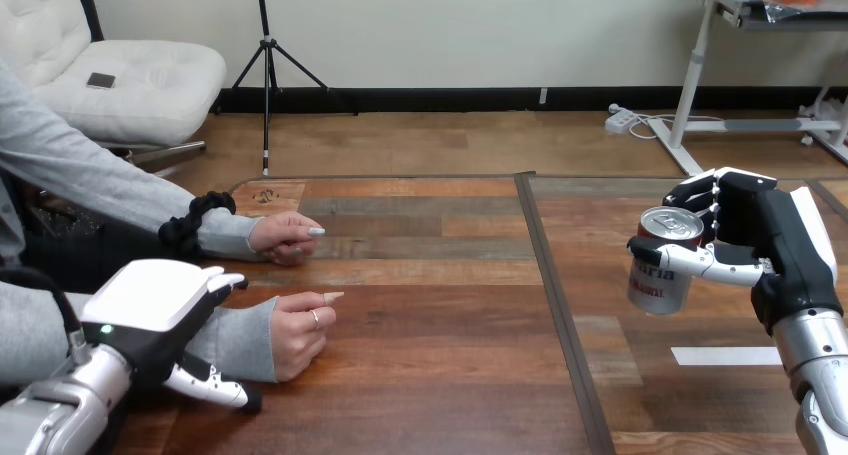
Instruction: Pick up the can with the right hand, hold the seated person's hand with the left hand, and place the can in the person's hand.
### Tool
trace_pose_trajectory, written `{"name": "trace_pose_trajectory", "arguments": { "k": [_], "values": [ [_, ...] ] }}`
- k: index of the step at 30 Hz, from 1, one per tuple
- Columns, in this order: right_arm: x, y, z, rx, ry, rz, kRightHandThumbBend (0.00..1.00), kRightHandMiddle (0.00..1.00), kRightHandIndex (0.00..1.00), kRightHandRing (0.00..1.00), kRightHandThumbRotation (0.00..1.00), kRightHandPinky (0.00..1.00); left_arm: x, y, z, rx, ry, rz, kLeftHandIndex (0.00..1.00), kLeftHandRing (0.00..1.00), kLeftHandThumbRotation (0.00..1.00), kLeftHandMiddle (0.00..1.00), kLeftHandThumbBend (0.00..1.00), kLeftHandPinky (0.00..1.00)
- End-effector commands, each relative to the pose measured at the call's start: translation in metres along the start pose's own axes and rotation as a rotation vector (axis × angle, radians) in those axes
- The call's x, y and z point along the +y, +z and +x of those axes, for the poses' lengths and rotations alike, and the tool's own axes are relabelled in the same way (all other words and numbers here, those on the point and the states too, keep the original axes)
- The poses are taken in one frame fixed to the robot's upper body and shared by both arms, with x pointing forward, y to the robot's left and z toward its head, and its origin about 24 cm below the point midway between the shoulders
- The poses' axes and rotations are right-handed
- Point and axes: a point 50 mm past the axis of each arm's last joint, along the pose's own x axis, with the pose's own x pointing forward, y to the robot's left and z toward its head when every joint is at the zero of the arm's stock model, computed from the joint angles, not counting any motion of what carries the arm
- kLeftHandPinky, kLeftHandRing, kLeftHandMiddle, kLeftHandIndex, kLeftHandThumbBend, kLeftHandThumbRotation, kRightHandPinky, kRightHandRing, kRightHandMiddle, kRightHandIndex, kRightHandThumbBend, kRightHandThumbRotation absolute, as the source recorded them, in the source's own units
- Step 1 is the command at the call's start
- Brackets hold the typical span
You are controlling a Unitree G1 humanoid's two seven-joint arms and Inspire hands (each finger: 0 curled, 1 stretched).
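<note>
Head view: right hand (775, 250) at view's right, raised over the tabletop (440, 375). Its fingers and thumb are curled round the can (660, 275) from the can's right side: thumb across the front, fingers behind the rim. The can is near upright, slightly tilted, with a silver top and a red and white body. Cannot tell whether its base touches the wood. White tape strip (725, 356) lies on the tabletop just below and right of the can. Dark seam (560, 305) runs front to back, between the can and the person.

Low at view's left, left hand (150, 305), white back up, lies over the grey sleeve behind the person's near hand (300, 327). Cannot tell whether it grips the wrist or only rests against it. That near hand lies on its side on the tabletop, loosely curled. The person's far hand (285, 237) rests on the tabletop beyond it, apart from both robot hands. The can is well apart from both of the person's hands
</note>
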Motion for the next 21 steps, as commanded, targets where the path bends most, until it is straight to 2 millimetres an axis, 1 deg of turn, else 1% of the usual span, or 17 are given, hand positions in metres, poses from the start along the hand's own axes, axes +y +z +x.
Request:
{"name": "trace_pose_trajectory", "arguments": {
  "k": [1,9,21],
  "values": [
    [-0.003,0.028,0.020,-0.137,-0.035,0.017,0.88,0.39,0.40,0.29,0.00,0.26,0.017,-0.013,0.006,0.032,0.035,0.057,0.88,0.89,0.49,0.92,1.00,0.80],
    [-0.003,0.027,0.020,-0.131,-0.039,0.028,0.87,0.39,0.40,0.29,0.00,0.26,0.014,-0.018,0.008,0.060,0.000,0.072,0.89,0.90,0.50,0.93,1.00,0.81],
    [-0.003,0.028,0.019,-0.142,-0.040,0.017,0.88,0.39,0.40,0.26,0.00,0.22,0.011,-0.024,0.008,0.081,-0.001,0.082,0.88,0.89,0.49,0.92,1.00,0.79]
  ]
}}
